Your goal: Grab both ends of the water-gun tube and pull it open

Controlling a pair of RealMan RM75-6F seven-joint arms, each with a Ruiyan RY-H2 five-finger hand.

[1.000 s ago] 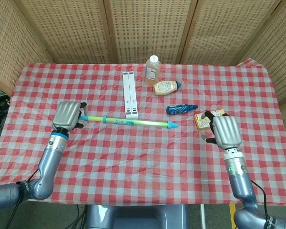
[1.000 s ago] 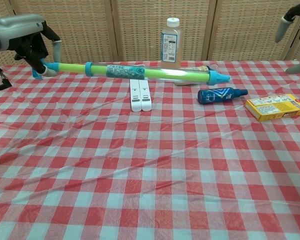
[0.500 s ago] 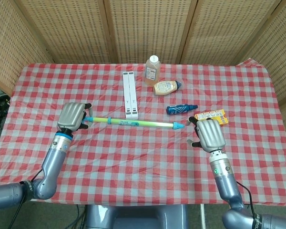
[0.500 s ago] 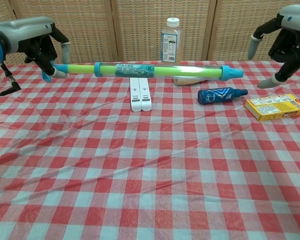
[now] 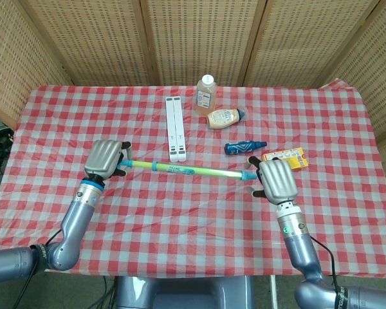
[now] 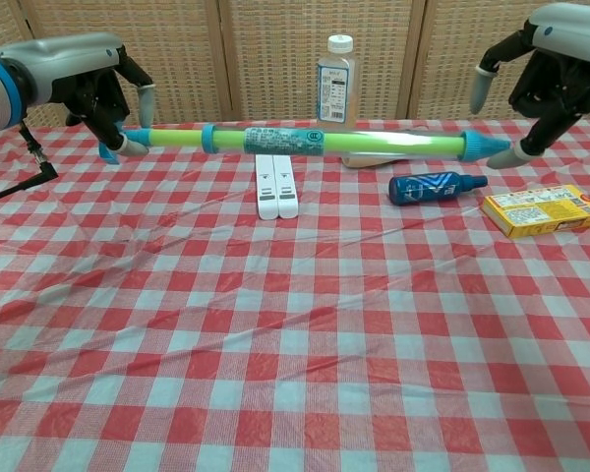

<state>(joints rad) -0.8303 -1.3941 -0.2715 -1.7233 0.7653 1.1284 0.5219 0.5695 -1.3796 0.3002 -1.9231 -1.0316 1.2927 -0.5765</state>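
Note:
The water-gun tube (image 5: pixel 186 170) (image 6: pixel 305 141) is a long green tube with blue ends, held level above the red checked table. My left hand (image 5: pixel 105 158) (image 6: pixel 103 88) grips its left end. At the other end, the blue nozzle tip (image 6: pixel 482 146) reaches my right hand (image 5: pixel 275 180) (image 6: pixel 556 69). That hand's fingers are spread and its thumb lies right at the tip, without closing on it.
Beyond the tube lie a pair of white bars (image 5: pixel 175 127) (image 6: pixel 277 185), a clear bottle (image 5: pixel 205 94) (image 6: pixel 335 81) and a sauce bottle (image 5: pixel 224 117). Beyond the tube's right end lie a small blue bottle (image 5: pixel 244 147) (image 6: pixel 435 185) and a yellow box (image 5: pixel 284 158) (image 6: pixel 543 210).
My left hand has carried the tube to the right. My right hand has moved left and come in to the nozzle tip.

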